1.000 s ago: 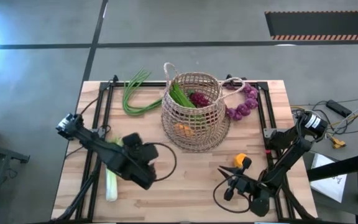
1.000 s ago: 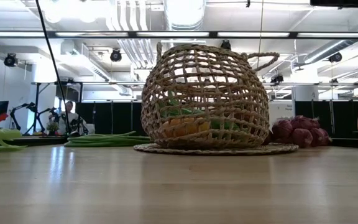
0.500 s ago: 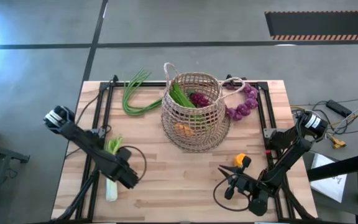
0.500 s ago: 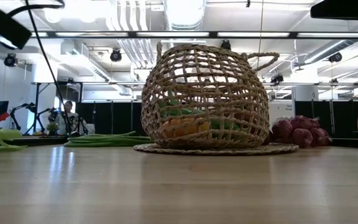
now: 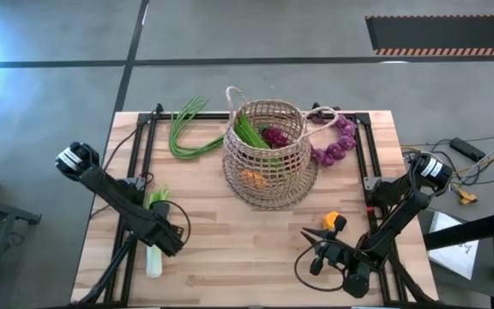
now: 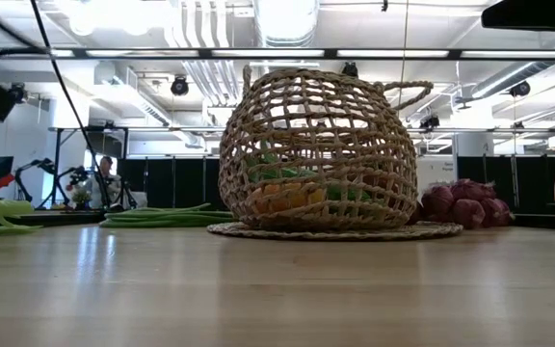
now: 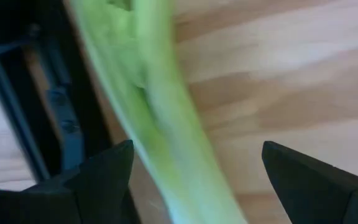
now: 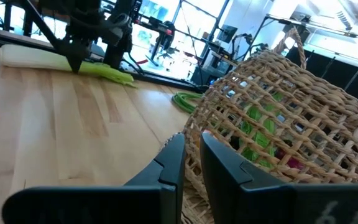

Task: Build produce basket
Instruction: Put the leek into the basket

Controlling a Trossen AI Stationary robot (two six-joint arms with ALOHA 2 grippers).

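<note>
Partly filled: round tan wicker basket mid-desk holding green stalks, something dark red and an orange piece, with pale leek near left under left gripper, fingers apart, and right gripper near right, fingers nearly together.

This is a robotics lab or workshop hall. The upper part of the low view shows an open ceiling with pipes and lamps, and at the left a person sits among black equipment stands. In the high view, the wooden table stands on a grey concrete floor with hazard-striped tape at the upper right.
</note>
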